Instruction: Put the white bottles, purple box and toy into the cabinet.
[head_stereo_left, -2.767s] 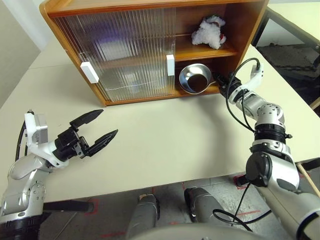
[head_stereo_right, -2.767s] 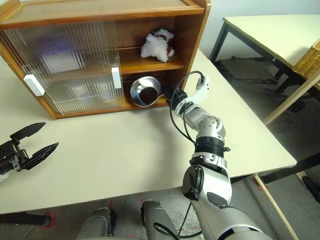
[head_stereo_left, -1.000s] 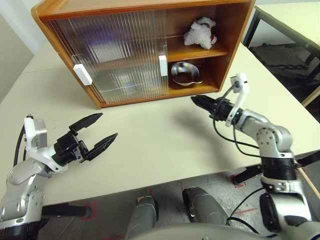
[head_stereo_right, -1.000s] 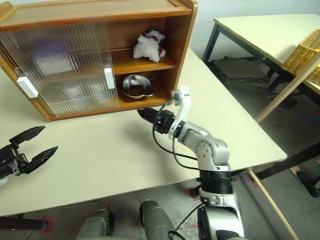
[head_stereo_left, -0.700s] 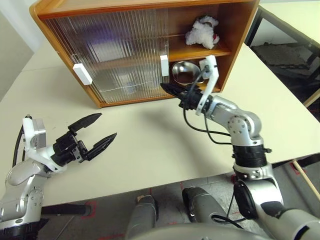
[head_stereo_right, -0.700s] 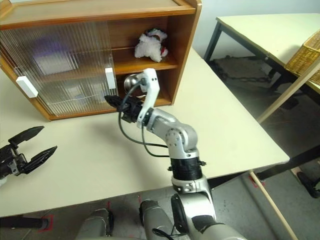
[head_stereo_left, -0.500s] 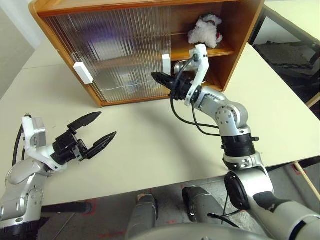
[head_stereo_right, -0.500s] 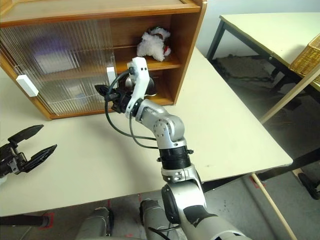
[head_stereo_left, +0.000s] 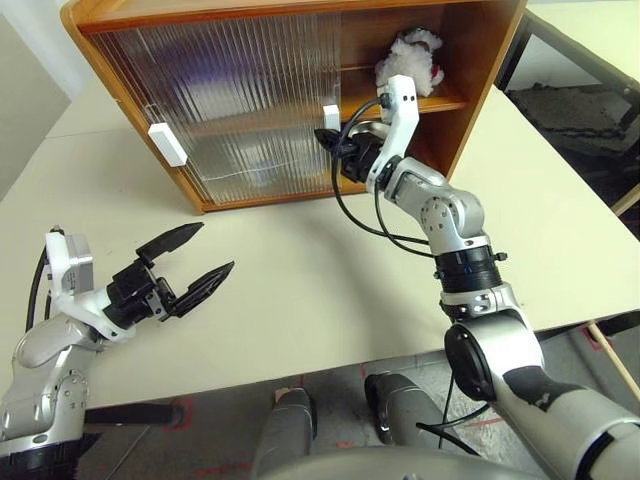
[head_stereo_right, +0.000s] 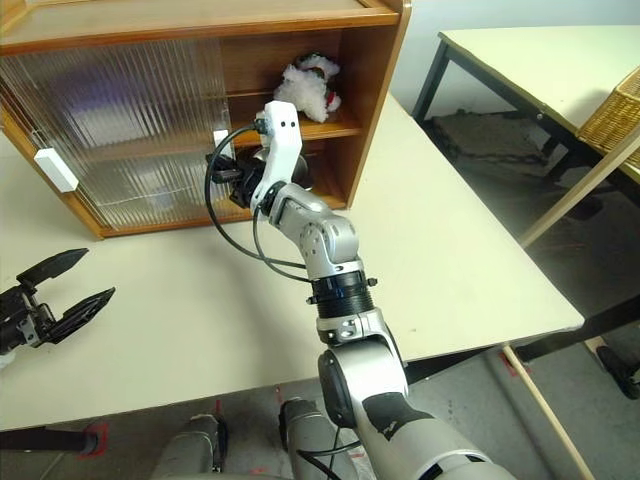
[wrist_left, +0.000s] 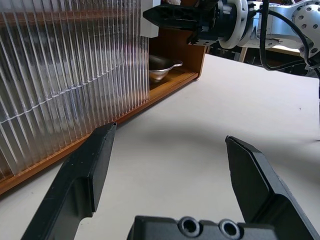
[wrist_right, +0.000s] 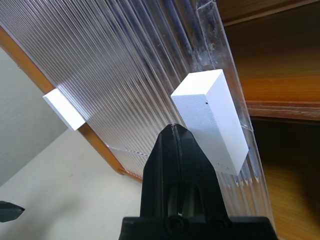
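The cabinet (head_stereo_left: 250, 14) stands at the back of the table, its two ribbed sliding doors covering the left and middle. The toy (head_stereo_left: 408, 58) sits on the upper shelf in the open right section. My right gripper (head_stereo_left: 324, 138) is shut, its tip just beside the white handle (wrist_right: 210, 119) at the inner door's edge. My left gripper (head_stereo_left: 215, 248) hangs open and empty over the table's near left. A faint purple patch (head_stereo_right: 105, 108) behind the ribbed door may be the purple box. The white bottles are hidden.
A steel bowl (wrist_left: 160, 66) lies on the lower shelf behind my right arm. A second white handle (head_stereo_left: 167, 143) sits on the outer door. Another table and a wicker basket (head_stereo_right: 615, 108) stand off to the right.
My right arm swung left and upward from over the table to the inner door's handle, and its fingers closed. The left arm stayed still.
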